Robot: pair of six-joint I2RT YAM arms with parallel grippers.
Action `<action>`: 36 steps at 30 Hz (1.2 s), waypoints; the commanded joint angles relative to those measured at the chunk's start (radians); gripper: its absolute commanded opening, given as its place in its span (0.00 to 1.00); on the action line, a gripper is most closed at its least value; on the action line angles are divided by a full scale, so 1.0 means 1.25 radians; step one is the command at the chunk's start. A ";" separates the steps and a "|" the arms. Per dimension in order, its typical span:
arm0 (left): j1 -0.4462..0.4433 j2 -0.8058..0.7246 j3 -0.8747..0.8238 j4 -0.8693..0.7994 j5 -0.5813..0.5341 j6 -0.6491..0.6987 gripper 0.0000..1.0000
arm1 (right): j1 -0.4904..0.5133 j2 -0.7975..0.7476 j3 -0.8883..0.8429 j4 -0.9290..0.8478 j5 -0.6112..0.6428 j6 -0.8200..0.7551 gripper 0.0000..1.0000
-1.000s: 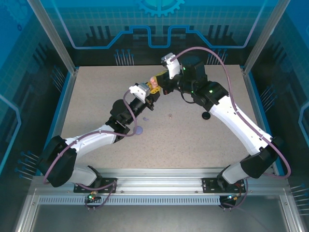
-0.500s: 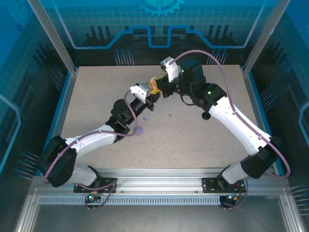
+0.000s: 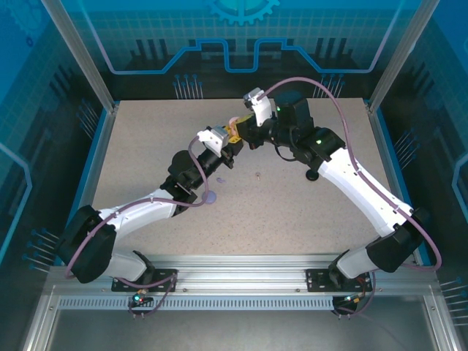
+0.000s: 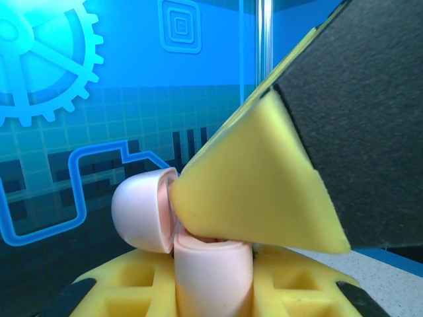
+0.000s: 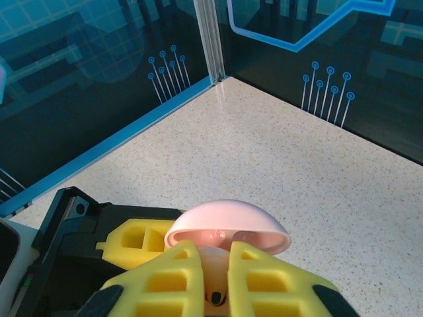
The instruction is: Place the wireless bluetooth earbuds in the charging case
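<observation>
L end effector (image 3: 231,139) holds case (image 4: 211,271); R end effector (image 5: 215,264) tilted over, poss. touching.

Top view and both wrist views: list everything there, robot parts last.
pink case: 1, pink, lid open, held up over the far middle of the table
lilac case: 1, lilac, on the table beside the left forearm
black case: 1, black, on the table beside the right arm
small piece: 1, pale, on the table between the arms, too small to identify
table: 1, speckled beige
left gripper: 1, yellow fingers, shut on the pink case
right gripper: 1, yellow fingers, at the pink case's opening
</observation>
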 commanded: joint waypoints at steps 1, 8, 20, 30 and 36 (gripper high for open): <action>-0.002 -0.009 0.031 0.065 0.003 0.016 0.00 | -0.002 -0.009 0.002 -0.037 -0.074 -0.007 0.19; -0.002 -0.008 0.029 0.067 0.003 0.015 0.00 | -0.025 -0.021 0.026 -0.009 -0.051 0.053 0.49; -0.002 -0.008 0.024 0.069 -0.002 0.018 0.00 | -0.145 -0.094 0.024 0.023 0.001 0.234 0.66; -0.002 -0.014 0.010 0.085 -0.036 0.031 0.00 | -0.218 0.030 -0.043 -0.206 0.105 0.340 0.66; -0.003 -0.021 0.006 0.090 -0.049 0.032 0.00 | -0.191 0.204 -0.052 -0.256 0.115 0.312 0.63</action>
